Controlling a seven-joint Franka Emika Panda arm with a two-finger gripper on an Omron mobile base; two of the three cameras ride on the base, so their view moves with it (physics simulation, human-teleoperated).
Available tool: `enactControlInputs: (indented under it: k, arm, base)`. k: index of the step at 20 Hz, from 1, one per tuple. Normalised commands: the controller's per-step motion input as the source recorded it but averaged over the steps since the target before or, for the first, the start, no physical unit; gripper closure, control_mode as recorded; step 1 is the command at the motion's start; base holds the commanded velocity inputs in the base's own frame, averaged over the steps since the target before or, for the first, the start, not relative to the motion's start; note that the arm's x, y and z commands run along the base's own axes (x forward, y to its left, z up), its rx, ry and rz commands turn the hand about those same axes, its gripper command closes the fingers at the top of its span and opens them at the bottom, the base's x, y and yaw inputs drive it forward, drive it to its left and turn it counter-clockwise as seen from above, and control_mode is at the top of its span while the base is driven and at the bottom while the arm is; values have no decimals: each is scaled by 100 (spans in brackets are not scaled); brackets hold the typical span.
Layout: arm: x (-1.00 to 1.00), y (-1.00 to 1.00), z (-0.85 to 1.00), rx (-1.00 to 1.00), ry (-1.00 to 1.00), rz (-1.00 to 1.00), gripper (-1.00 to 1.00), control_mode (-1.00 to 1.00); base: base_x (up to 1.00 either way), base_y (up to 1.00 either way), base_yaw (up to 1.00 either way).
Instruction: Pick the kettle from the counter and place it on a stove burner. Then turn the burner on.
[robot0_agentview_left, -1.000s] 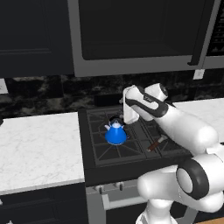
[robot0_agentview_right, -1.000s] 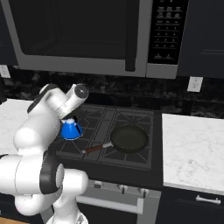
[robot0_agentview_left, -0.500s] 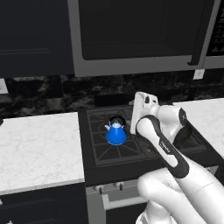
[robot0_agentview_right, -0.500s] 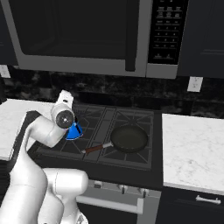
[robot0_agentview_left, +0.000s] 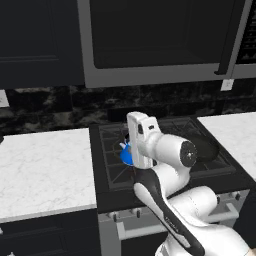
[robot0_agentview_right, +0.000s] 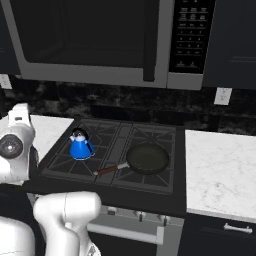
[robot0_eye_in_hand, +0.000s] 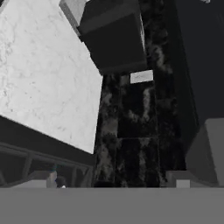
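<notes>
Arm swung left, kettle (robot0_agentview_right: 81, 146) on stove burner (robot0_agentview_right: 85, 150)

Kettle (robot0_agentview_left: 125, 154) mostly hidden behind the arm in left base view, only a blue sliver showing. Frying pan (robot0_agentview_left: 206, 148) partly blocked by the arm there too. Hand's fingertips not discernible in hand view; open or closed can't be told. Counter (robot0_eye_in_hand: 48, 83) cut off by hand view's edge.

Kettle (robot0_agentview_right: 81, 145): small, bright blue, cone-shaped, black arched handle. Stands upright on near-left burner (robot0_agentview_right: 75, 160) of black cooktop. Counter (robot0_agentview_left: 42, 167): white marble, faint grey veining, left of stove.
</notes>
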Motion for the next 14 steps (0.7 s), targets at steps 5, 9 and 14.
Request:
enactControlInputs:
  k: [5,9,14]
  arm:
    - [-100,100,-47,-85,-2,3,-100,-100]
    - [-100,98,-99,-93,0,8,-100,-100]
    - [-95,61,-100,-87,1,14,-100,-100]
  base:
    - [0,0,0]
    - [0,0,0]
    - [0,0,0]
